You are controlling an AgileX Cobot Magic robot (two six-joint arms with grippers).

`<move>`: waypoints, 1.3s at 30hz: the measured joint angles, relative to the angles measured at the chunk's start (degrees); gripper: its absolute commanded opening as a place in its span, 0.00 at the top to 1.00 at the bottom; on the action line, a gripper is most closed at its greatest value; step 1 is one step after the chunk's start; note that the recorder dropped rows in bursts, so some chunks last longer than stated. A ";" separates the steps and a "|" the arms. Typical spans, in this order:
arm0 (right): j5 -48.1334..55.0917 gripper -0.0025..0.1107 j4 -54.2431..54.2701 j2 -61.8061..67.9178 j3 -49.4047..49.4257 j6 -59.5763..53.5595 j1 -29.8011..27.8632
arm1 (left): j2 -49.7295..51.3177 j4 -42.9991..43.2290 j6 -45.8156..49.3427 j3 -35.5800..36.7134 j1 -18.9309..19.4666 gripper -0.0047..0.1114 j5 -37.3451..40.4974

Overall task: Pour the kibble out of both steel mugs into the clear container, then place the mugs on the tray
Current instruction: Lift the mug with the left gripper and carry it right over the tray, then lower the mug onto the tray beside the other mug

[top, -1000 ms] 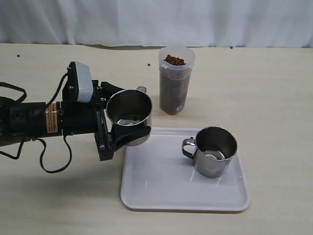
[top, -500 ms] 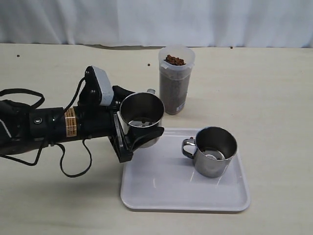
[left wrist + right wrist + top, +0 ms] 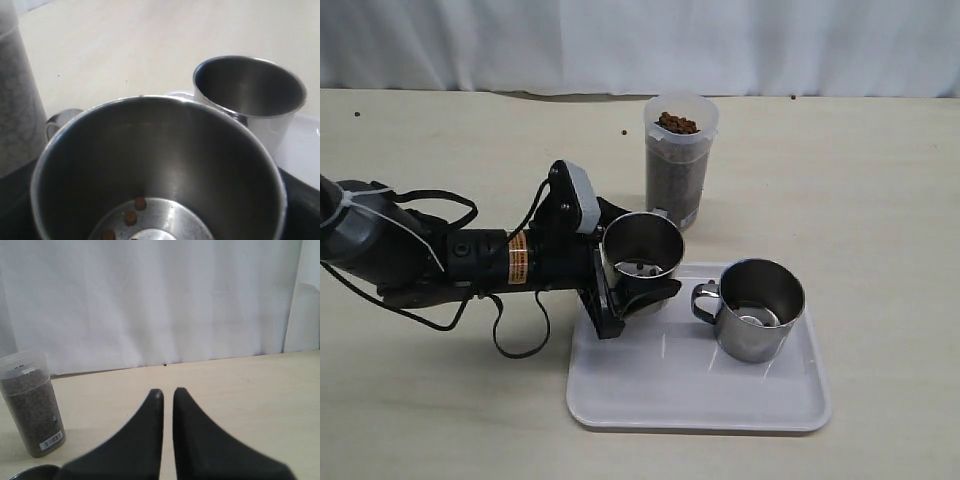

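- Nearest you is the tray, white with a low rim. Its near half and left side are bare.
- On the tray's right side stands one steel mug, upright and emptied, its handle turned toward the tray's middle. That one looks done.
- At the tray's far left corner, the left gripper is clamped across the body of the other steel mug. One jaw is on its near side and one behind it.
- That held mug is upright, its long axis vertical and its mouth up. It is shiny, with only a few pellets lying on its bottom.
- You cannot tell from here whether its base touches the tray or hangs just above it.
- The bare patch lies straight below the gripper and toward the tray's near edge, clear of the standing mug. I judge that setting it down there is your left arm's job.
- Just beyond the tray's far edge stands the clear container, with kibble up to a little below its rim.
- Your right gripper is away from the tray, jaws together on nothing.
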 measured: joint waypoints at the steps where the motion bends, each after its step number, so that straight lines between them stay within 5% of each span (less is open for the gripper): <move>1: 0.00 0.93 0.00 0.00 0.00 0.00 0.00 | 0.51 0.00 0.00 -0.34 -0.41 0.96 0.45; 15: 0.00 0.93 0.00 0.00 0.00 0.00 0.00 | 5.36 0.08 0.00 -2.93 -1.04 0.94 0.65; 18: 0.00 0.93 0.00 0.00 0.00 0.00 0.00 | 5.36 0.08 0.00 -2.99 -1.04 0.81 0.52; 21: 0.00 0.93 0.00 0.00 0.00 0.00 0.00 | 5.36 0.08 0.00 -2.99 -1.04 0.37 0.42; 23: 0.00 0.93 0.00 0.00 0.00 0.00 0.00 | 5.46 0.08 0.00 -2.99 -1.04 0.25 0.42; 39: 0.00 0.93 0.00 0.00 0.00 0.00 0.00 | 4.01 8.30 -2.17 -2.99 0.89 0.24 1.47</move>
